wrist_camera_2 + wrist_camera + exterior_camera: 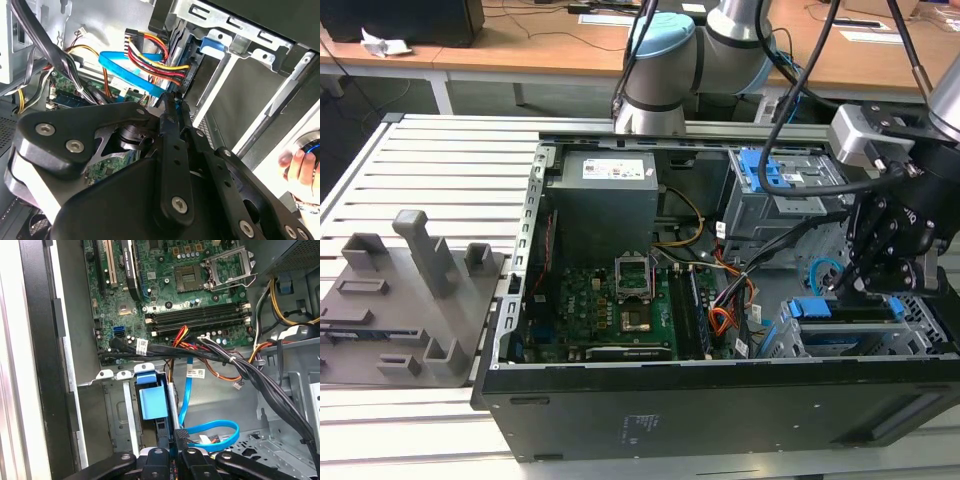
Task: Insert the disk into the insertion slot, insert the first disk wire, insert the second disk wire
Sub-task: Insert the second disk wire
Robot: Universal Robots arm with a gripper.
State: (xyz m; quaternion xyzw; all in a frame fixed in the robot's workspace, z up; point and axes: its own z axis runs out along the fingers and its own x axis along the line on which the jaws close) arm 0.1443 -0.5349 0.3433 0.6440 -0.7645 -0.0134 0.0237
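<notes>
Exterior view: one open computer case [620, 400] on a slatted table [440, 160], with one arm [670, 60] reaching over it and the gripper [855, 285] lowered into the corner at the exterior view's right, just above the insertion slot [865, 335], the low grey cage with a blue tab. One taller cage with a blue latch [775, 175] stands behind the gripper; one grey fixture block [405, 300] sits well apart on the table. First wrist view adds the motherboard [175, 290] beyond the gripper and the disk's blue carrier [152, 402] seated in the bay just ahead of the fingertips. Wires: two. The first disk wire [152, 62], red, orange, yellow and black, is in the second wrist view, plugged at the cage edge just beyond the tips. The second disk wire [210, 432], light blue, loops beside the gripper [181, 440]; its black plug sits between the fingers, which are pressed together on it. Second wrist view also catches a person's fingers [300, 167] off to the side.
</notes>
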